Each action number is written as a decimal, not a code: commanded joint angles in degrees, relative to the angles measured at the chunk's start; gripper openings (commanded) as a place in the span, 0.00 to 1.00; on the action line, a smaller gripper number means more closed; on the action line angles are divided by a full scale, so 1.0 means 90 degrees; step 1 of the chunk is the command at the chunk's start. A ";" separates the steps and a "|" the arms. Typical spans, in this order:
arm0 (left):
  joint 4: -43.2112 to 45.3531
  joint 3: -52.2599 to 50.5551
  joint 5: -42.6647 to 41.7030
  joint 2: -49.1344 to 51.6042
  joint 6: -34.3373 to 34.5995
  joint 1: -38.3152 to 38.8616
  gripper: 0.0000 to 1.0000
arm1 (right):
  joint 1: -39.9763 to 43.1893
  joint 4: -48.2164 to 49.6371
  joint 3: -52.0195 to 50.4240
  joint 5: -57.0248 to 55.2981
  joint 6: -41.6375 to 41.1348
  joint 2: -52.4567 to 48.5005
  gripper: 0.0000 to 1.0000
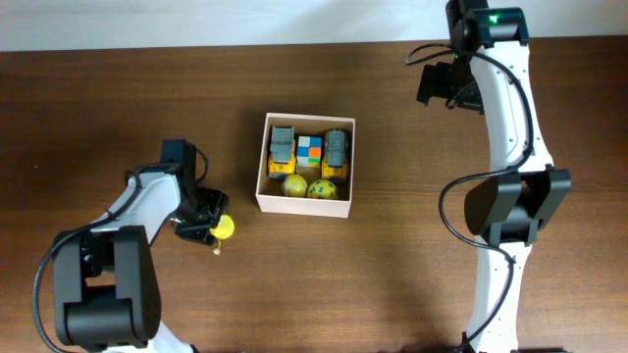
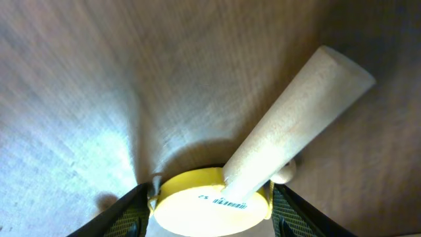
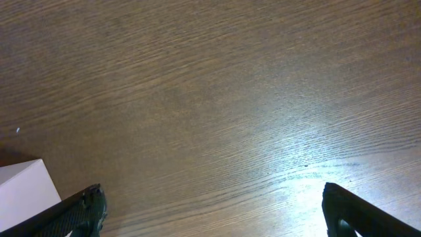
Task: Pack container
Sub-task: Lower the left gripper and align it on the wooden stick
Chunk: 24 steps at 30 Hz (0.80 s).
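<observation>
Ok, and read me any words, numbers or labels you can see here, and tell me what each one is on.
Yellow toy: one line of small blue print on its flat face, too blurred to read.
Box: no text shows.
Nothing else in the three views carries writing that can be made out.
</observation>
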State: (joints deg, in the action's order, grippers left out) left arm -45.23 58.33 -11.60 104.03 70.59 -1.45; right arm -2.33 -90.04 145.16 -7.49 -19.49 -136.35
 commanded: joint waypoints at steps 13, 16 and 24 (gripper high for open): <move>0.0068 -0.0442 0.1979 0.0529 -0.0838 -0.0107 0.59 | 0.0017 -0.0015 0.0007 -0.0034 -0.0032 0.0097 0.99; 0.0075 -0.0440 0.2480 0.0529 -0.0986 -0.0107 0.58 | 0.0017 -0.0015 0.0007 -0.0032 -0.0032 0.0097 0.99; 0.0461 -0.0403 0.2620 0.0529 -0.1481 -0.0107 0.58 | 0.0017 -0.0015 0.0007 -0.0034 -0.0032 0.0097 0.99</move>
State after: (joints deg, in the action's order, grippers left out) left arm -41.98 58.24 4.84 103.70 60.73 -1.74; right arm -2.33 -90.04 145.16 -7.49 -19.51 -136.35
